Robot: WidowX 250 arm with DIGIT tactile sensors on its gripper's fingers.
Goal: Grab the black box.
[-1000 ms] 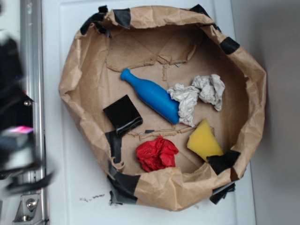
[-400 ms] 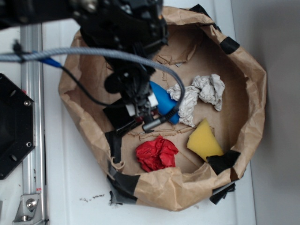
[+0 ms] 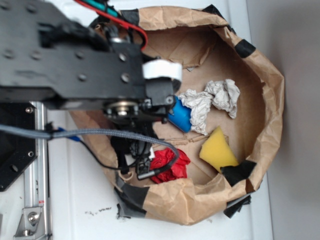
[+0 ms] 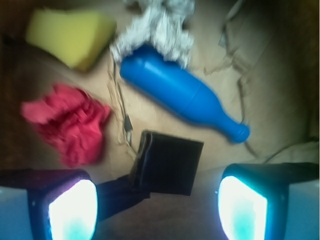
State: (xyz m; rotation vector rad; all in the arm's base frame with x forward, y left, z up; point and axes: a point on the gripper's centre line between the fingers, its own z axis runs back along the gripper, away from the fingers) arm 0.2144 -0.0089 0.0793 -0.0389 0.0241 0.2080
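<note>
In the wrist view the black box lies flat on the brown paper floor, small, square and glossy. It sits just ahead of the gap between my fingers, slightly right of its middle. My gripper is open, its two lit fingertips wide apart at the bottom corners, with nothing between them. A black tape patch runs from the box's near left corner toward the left finger. In the exterior view my arm reaches over the left half of the bag and hides the box.
Inside the crumpled brown paper bag lie a blue bottle, a red paper ball, a yellow sponge and white crumpled paper. A black hexagonal plate and a metal rail stand left of the bag.
The arm swung in from the left edge over the bag and now covers the box and most of the bottle in the exterior view. The objects have not moved.
</note>
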